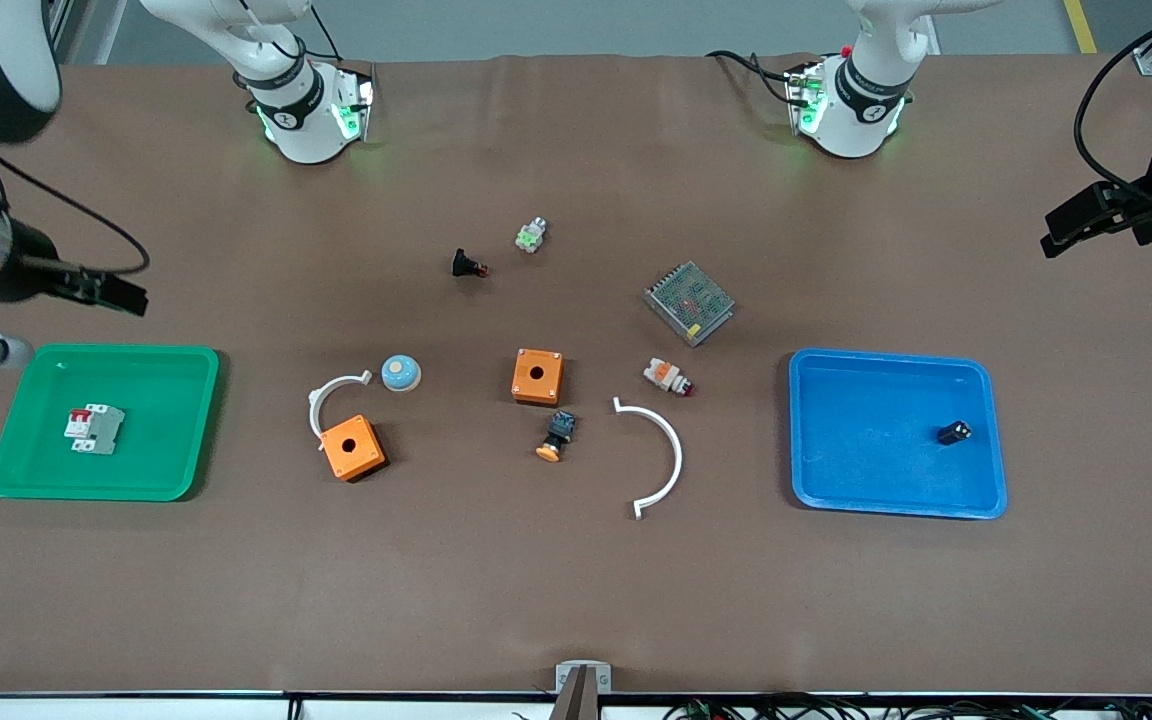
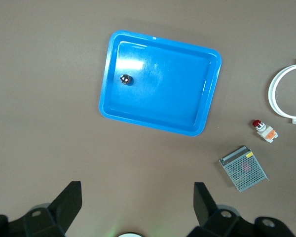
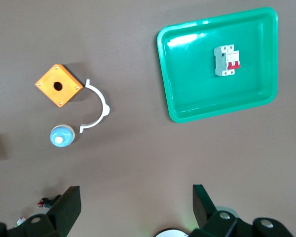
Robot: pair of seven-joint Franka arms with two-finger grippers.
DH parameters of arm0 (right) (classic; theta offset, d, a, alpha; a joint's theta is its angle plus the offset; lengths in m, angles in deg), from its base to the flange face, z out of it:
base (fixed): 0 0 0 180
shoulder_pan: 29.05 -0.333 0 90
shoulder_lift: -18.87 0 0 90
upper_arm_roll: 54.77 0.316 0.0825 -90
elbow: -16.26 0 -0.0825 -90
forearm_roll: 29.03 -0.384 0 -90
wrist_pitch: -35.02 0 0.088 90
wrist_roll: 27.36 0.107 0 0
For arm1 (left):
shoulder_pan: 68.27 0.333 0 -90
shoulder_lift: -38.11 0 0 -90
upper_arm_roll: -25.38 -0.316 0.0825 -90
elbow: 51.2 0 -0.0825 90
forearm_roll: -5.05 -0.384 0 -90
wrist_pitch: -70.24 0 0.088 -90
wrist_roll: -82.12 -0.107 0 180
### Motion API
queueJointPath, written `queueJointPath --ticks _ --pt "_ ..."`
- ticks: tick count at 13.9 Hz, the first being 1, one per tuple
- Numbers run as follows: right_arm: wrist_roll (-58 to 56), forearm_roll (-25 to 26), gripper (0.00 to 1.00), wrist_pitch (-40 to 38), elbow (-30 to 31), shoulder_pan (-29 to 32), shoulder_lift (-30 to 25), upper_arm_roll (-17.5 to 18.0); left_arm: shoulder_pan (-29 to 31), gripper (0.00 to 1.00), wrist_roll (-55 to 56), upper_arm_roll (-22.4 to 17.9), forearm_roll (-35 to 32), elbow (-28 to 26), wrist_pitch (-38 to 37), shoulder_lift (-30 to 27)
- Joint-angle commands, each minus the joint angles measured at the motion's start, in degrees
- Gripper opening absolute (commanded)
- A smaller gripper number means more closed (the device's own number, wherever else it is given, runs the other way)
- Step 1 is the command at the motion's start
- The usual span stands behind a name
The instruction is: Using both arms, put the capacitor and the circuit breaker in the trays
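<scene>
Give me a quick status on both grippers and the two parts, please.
Left gripper open, empty, raised near the blue tray. Right gripper open, empty, raised near the green tray. Capacitor in blue tray, circuit breaker in green. Nothing obstructing.

Brown table [image 1: 576,600] bears green tray [image 1: 36,487], blue tray [image 1: 896,508].

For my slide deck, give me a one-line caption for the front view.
Circuit breaker in the green tray, capacitor in the blue tray, both arms raised at the table's ends.
</scene>
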Motion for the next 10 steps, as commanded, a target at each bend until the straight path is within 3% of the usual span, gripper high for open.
queueJointPath --ticks 1,6,10 --pt "-7.6 -1.2 1.00 2.2 4.2 0.4 -4.3 -1.2 -0.3 1.00 -1.5 0.0 -0.4 -2.3 -0.6 -2.3" --pt "-17.2 -2.0 1.00 4.0 1.5 5.8 -4.1 -1.5 -0.4 1.00 -1.4 0.9 -0.4 -8.8 3.5 -6.5" --pt "-17.3 -1.8 1.00 3.4 -2.3 5.5 -2.9 -1.4 -0.2 1.00 -1.2 0.8 -0.5 -6.2 3.3 -5.3"
